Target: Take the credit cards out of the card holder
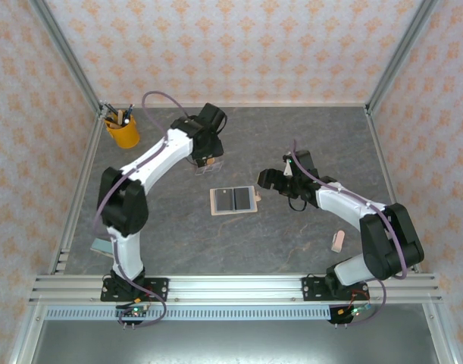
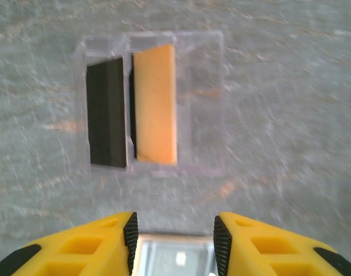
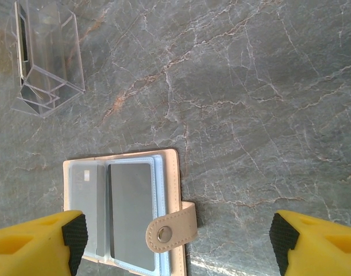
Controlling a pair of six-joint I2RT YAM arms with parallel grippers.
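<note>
The tan card holder [image 1: 233, 200] lies open and flat at mid-table, its tab [image 3: 171, 229] folded over the blue-grey lining. Dark credit cards [image 3: 131, 207] sit in its clear sleeves. A dark card [image 2: 108, 113] and an orange-tan card [image 2: 155, 104] stand in the clear acrylic stand [image 2: 204, 103]. My left gripper [image 2: 175, 236] hovers over that stand [image 1: 208, 161], open, gripping nothing. My right gripper [image 3: 178, 244] is wide open above the holder's tab side, with its fingers well apart from the holder [image 3: 174, 184]. In the top view it [image 1: 270, 184] is just right of the holder.
A yellow cup of pens [image 1: 122, 130] stands at the back left. A small pink object [image 1: 338, 241] lies near the right arm's base, and a pale flat thing [image 1: 101, 245] sits by the left arm's base. Metal frame posts edge the table.
</note>
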